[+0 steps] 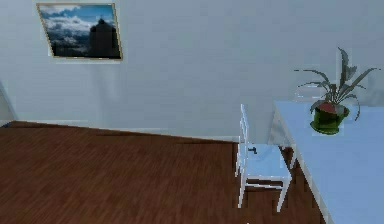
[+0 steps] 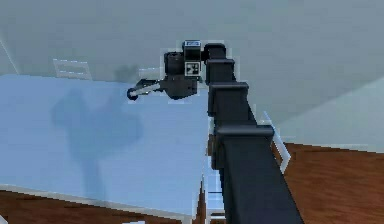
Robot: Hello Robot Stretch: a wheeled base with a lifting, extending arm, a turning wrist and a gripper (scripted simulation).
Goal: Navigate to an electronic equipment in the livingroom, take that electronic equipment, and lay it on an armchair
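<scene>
Seemingly we are at the pickup: the arm (image 2: pixel 235 130) reaches across the pale blue table (image 2: pixel 90 150). Whether the gripper (image 2: pixel 137 93) holds anything, we cannot tell. A dark blob (image 2: pixel 131 96) at its tip may be the electronic equipment, and the trip to an armchair is not yet made.

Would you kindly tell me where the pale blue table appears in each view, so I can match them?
Forward view: the table fills the lower right corner, bearing a potted plant.
Arm side view: the table spreads over the left and middle, under the arm.
Shared landmark: the dark wood floor bordering the table.
</scene>
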